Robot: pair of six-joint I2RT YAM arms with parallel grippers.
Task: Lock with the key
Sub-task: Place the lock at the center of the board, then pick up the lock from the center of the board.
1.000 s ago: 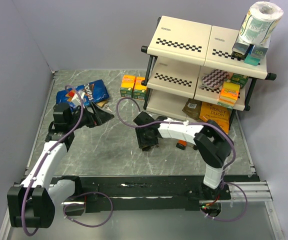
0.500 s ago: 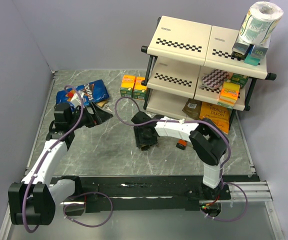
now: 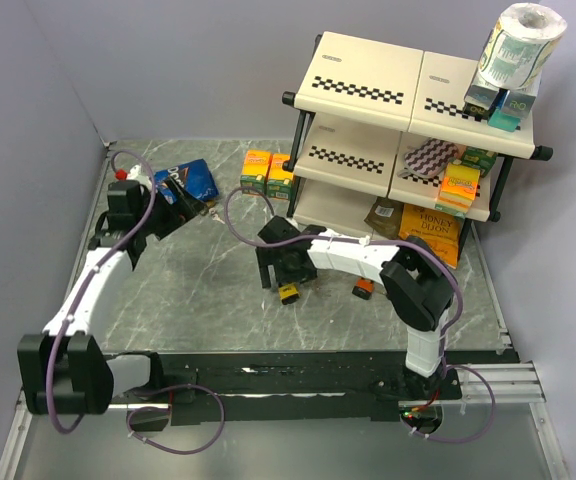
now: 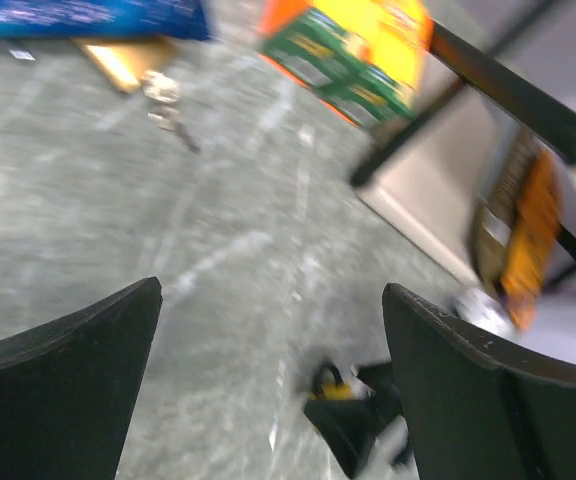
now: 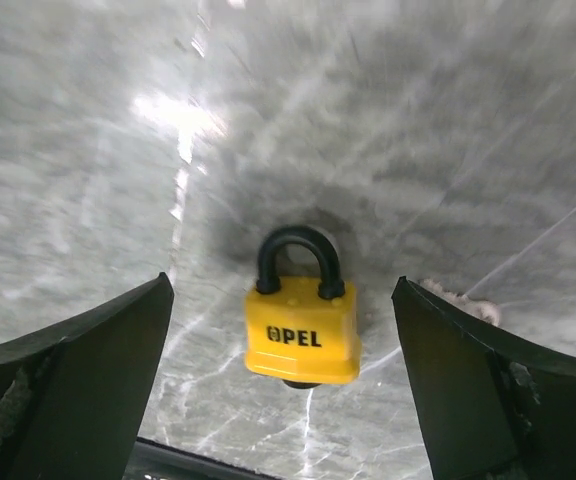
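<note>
A: From above, where does the padlock (image 3: 288,292) lie?

B: On the desk (image 3: 198,290), just in front of the right gripper (image 3: 286,276), whose fingers stand apart. The left gripper (image 3: 194,205) points toward the blue chip bag (image 3: 190,178). That view does not show whether it is parted.

A: Does the left wrist camera settle it?

B: Yes. The left gripper (image 4: 270,300) is spread and holds nothing. This view also shows a small metal bunch, apparently the key (image 4: 163,92), on the desk near the bag. The padlock (image 4: 330,385) is blurred, well apart from it.

A: And the right wrist camera?

B: Only there does the yellow body read "OPEL". The padlock (image 5: 301,335) lies flat between the spread fingers (image 5: 88,380), untouched.
</note>
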